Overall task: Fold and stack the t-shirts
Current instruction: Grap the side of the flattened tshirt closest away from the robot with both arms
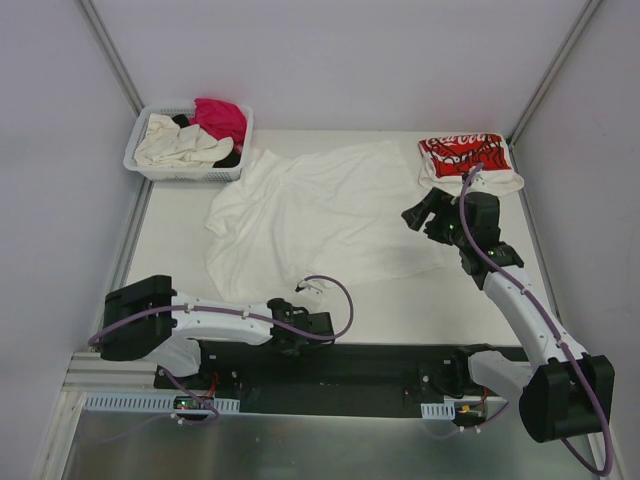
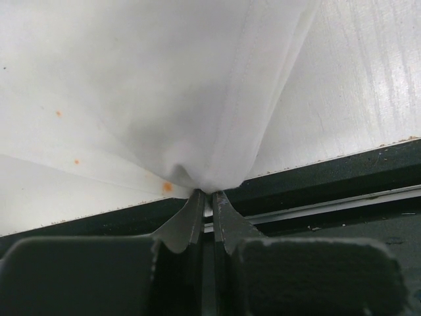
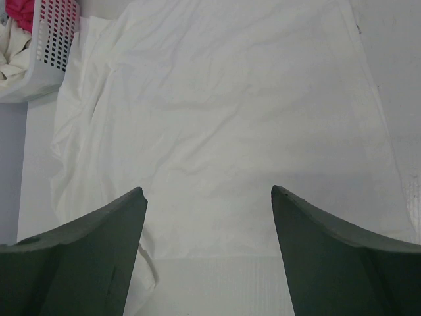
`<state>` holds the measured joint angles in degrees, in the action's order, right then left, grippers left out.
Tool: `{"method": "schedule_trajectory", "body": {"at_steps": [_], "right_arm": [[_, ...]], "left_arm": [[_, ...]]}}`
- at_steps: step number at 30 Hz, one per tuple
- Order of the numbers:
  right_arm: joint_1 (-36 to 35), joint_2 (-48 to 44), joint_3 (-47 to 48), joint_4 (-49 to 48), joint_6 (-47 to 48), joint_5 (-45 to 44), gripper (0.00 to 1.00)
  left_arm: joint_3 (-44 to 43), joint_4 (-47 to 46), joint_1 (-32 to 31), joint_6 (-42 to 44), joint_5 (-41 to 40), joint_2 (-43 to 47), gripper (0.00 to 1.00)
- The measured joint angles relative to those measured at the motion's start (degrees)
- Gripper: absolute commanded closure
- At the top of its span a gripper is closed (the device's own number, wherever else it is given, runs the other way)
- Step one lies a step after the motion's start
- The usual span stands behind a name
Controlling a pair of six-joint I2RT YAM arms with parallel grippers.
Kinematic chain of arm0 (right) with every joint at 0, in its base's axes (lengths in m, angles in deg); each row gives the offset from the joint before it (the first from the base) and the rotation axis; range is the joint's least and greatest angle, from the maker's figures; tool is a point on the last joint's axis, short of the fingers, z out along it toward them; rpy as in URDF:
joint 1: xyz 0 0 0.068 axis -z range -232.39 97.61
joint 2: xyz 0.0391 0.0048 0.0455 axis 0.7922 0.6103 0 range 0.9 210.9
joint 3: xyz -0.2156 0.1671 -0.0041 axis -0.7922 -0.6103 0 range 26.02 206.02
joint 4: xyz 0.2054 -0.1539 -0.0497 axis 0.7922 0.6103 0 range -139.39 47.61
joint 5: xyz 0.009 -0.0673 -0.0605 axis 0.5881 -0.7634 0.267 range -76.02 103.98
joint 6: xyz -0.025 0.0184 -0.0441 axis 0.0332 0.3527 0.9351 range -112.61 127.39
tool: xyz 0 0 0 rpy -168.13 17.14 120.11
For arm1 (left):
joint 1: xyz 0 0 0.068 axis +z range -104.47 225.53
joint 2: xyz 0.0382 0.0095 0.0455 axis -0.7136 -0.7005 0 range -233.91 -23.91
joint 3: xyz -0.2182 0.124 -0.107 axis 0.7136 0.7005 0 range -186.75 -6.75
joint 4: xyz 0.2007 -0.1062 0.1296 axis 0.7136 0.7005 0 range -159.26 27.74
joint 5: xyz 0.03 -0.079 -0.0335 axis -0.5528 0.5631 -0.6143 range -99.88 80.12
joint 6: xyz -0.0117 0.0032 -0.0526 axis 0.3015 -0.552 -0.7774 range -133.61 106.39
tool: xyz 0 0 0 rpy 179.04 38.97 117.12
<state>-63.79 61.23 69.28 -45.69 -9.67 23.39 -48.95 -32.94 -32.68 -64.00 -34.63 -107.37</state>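
Left gripper (image 2: 206,195) pinches the near hem of the large plain white cloth t-shirt (image 1: 320,210), which extends far-right beneath the spread right gripper (image 3: 206,191).

The basket (image 3: 47,66) is cut off at the frame's upper left; the black shirt (image 1: 229,158) is largely hidden by the magenta shirt (image 1: 220,117).

Looks down past the right claw (image 3: 206,191), its dark fingers (image 3: 99,250) spread wide apart along the bottom edge. Takes in a large white t-shirt (image 3: 223,118), spread out and wrinkled over the worktop (image 3: 401,99), filling most of the view. Catches a white slotted basket (image 3: 49,39) in the top left corner, just beside the cloth, holding a magenta shirt (image 3: 20,12) and a cream shirt (image 3: 12,62).
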Motion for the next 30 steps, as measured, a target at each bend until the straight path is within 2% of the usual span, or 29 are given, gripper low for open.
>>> {"method": "schedule_trajectory", "body": {"at_steps": [6, 15, 25, 28, 30], "right_arm": [[0.0, 1.3, 0.0, 0.0, 0.2, -0.3, 0.20], [0.0, 7.6, 0.0, 0.2, 0.5, -2.2, 0.18], [0.5, 8.5, 0.0, 4.3, 1.0, -10.2, 0.18], [1.6, 8.8, -0.1, 6.0, 0.8, -12.0, 0.21], [1.9, 8.8, -0.7, 6.5, 0.6, -13.2, 0.30]], "left_arm": [[-1.2, -0.2, 1.8, 2.0, -1.0, 0.8, 1.00], [-9.2, 0.3, 4.9, 5.9, -6.3, 3.9, 1.00], [-10.2, 0.5, 7.5, 9.9, -7.9, 6.6, 1.00], [-10.2, 0.7, 7.8, 10.9, -8.3, 7.4, 1.00], [-10.2, 0.9, 8.0, 11.4, -8.7, 8.4, 1.00]]}}
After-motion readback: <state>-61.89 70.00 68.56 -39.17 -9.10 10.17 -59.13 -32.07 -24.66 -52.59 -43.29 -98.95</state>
